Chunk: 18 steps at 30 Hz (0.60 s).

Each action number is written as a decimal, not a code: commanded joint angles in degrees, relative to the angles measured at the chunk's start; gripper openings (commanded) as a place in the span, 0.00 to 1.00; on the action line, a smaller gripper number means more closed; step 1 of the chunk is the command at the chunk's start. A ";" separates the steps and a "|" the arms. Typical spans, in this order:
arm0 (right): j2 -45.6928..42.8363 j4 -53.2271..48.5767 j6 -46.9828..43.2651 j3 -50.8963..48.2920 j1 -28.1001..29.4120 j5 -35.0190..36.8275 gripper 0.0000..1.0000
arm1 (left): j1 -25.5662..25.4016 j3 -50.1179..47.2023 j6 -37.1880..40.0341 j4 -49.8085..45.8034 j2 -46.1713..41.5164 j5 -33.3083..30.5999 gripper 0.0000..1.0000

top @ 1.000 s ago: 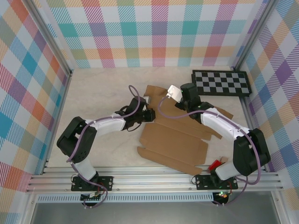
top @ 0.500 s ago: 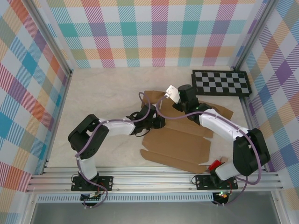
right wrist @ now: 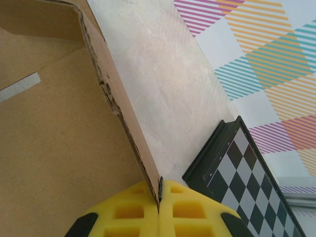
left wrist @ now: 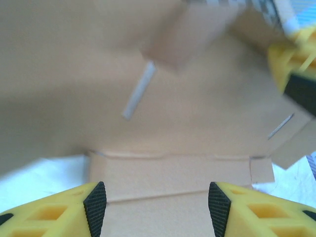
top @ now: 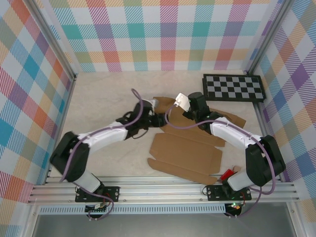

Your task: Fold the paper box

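- Yellow fingers [right wrist: 129, 211] of my right end effector [right wrist: 159, 198] are pressed together, clamped on the thin edge of a raised flap of the paper box [top: 185, 153]. The torn-looking brown edge runs straight down into the seam between them.
- Yellow too are the fingers on my left end effector [left wrist: 157, 207]. Their black pads [left wrist: 95, 207] stand apart, and through the gap I see a creased cardboard panel. I cannot see either pad touching it, and nothing is held.
- In the left wrist view the cardboard rises beyond the fingers, with a pale slit [left wrist: 139, 91] cut in it. Another yellow finger sits blurred at the upper right edge.
- From the top camera, both end effectors meet at the far side of the box, the left coming in from the left and the right from the right.
- The box is a brown die-cut sheet lying mostly flat on the pale tabletop [top: 103, 94], between the two arms and somewhat to the right. Its near edge points toward the arm bases.
- A black-and-white checkerboard panel [top: 234, 88] lies at the far right, near the sheet's right flaps but apart from them.
- Plaid walls [top: 168, 29] enclose the tabletop.
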 commanded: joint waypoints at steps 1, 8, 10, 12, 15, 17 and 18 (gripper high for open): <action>-1.92 2.63 -2.00 -0.99 -0.22 -1.33 0.00 | 5.00 -2.37 9.83 -8.33 -7.02 -1.15 0.62; -2.67 3.02 -6.79 -1.20 -0.42 -4.71 0.00 | 11.06 -1.17 24.81 -6.32 -5.69 2.86 0.73; -2.74 2.60 -7.31 -0.97 -0.41 -4.84 0.00 | 12.22 -1.88 27.08 -2.39 -4.80 6.19 0.72; -2.97 2.34 -7.35 -0.80 -0.42 -4.97 0.00 | 12.36 -2.88 30.45 1.87 -4.04 9.50 0.71; -3.51 1.80 -7.80 -0.87 -0.41 -5.92 0.00 | 12.26 -1.96 31.61 5.28 -2.13 11.07 0.71; -3.74 1.69 -8.42 -1.06 -0.42 -6.50 0.00 | 12.26 1.54 32.85 2.43 0.52 10.00 0.69; -3.72 1.59 -8.59 -1.06 -0.42 -6.81 0.00 | 12.19 3.09 33.48 1.01 1.62 9.50 0.68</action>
